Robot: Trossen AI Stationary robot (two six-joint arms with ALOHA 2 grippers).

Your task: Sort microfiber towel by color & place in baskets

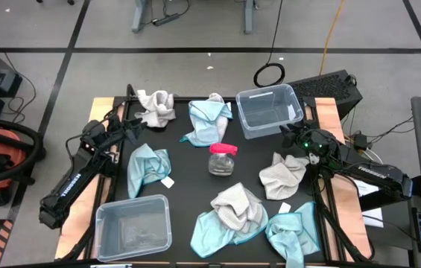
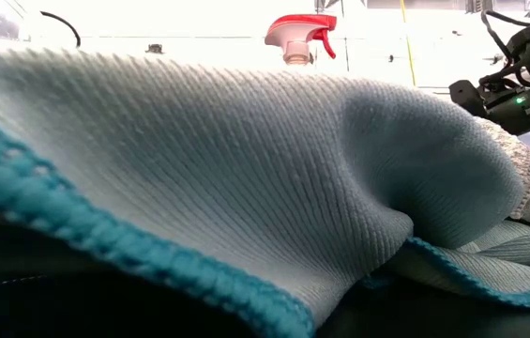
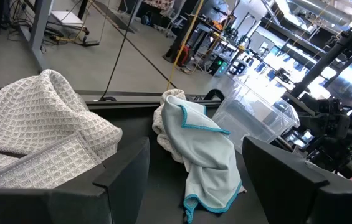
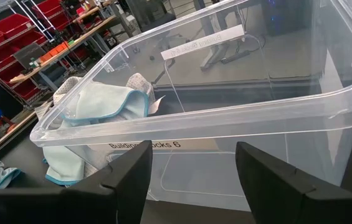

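While partly open, the right claw [image 4: 191, 177] faces a basket [image 4: 225, 118].

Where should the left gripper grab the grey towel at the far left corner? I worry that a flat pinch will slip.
Grip the raised fold of the grey waffle towel, coming straight down from above. It lies bunched, so its ridges stand proud of the table. The left gripper is open, just beside it.
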